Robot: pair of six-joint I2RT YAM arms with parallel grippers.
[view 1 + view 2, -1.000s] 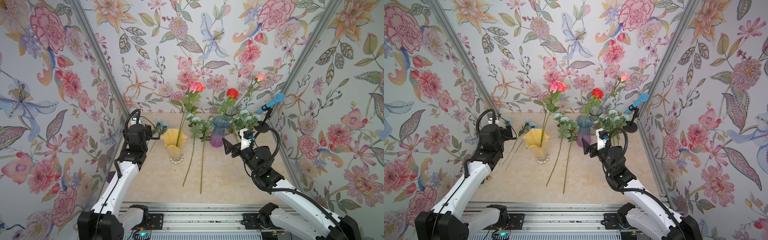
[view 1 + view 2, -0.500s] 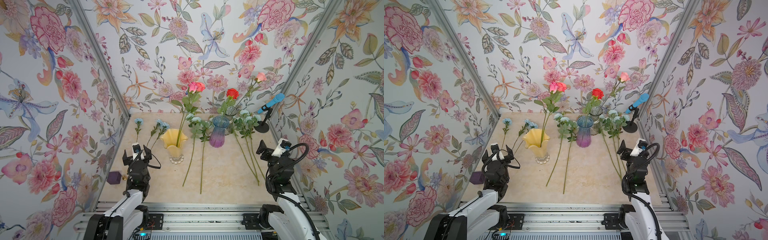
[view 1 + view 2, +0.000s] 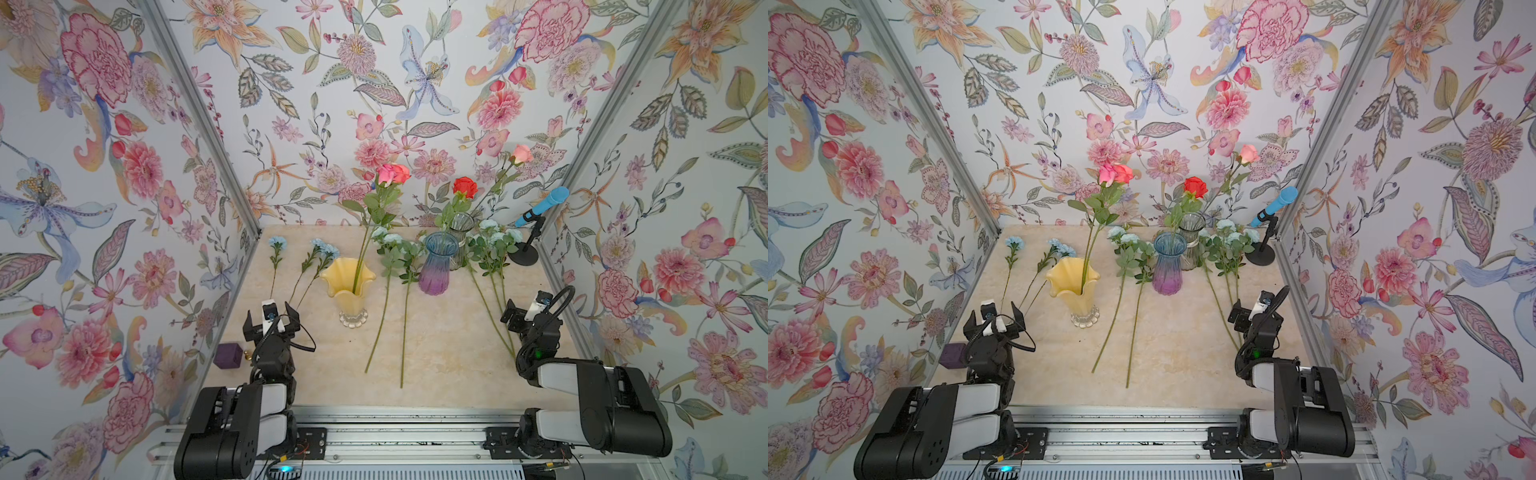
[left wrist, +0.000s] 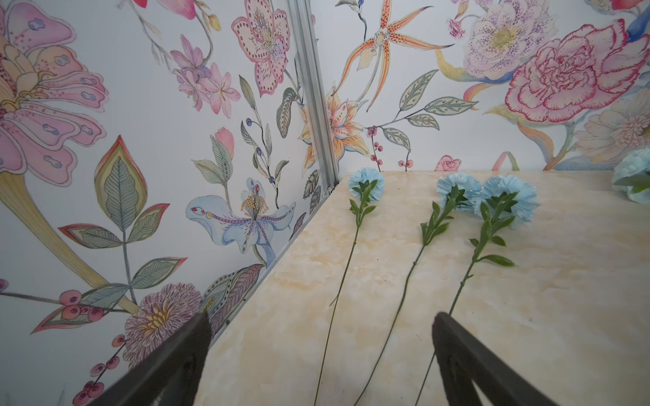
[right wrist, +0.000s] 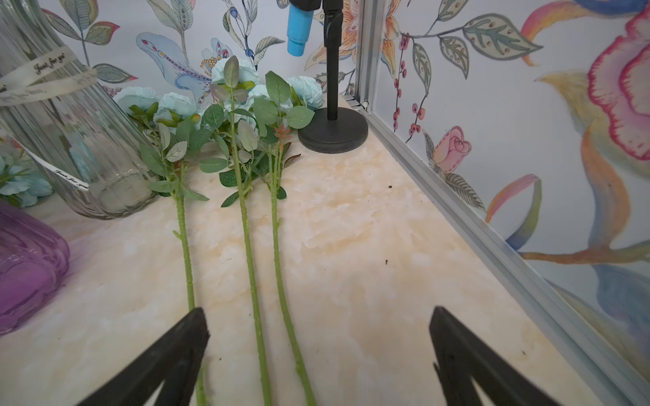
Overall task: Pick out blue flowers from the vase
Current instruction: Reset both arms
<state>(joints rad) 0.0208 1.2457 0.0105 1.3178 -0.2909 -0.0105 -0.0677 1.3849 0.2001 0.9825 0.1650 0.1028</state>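
Observation:
Three sky-blue carnations [image 3: 326, 248] [image 4: 457, 188] lie flat at the back left of the table. Pale aqua blue flowers lie as two sprays in the middle [image 3: 390, 241] and as several at the right [image 3: 494, 237] [image 5: 232, 91]. None stands in a vase. The yellow vase [image 3: 348, 286] holds pink roses, the clear vase [image 3: 459, 228] red and peach roses, and the blue-purple vase [image 3: 438, 266] shows no stems. My left gripper [image 3: 272, 318] [image 4: 322, 320] is open over the carnation stem ends. My right gripper [image 3: 524, 309] [image 5: 318, 314] is open above the right stems, holding nothing.
A blue microphone [image 3: 544, 203] on a black stand [image 3: 523, 257] sits in the back right corner. A purple cube [image 3: 228, 355] lies by the left wall. Floral walls close in three sides; the metal rail [image 3: 415, 415] runs along the front.
Both arms have drawn back from the vases to the front of the table. The carnations and the right sprays now lie free on the table. The left jaws widened.

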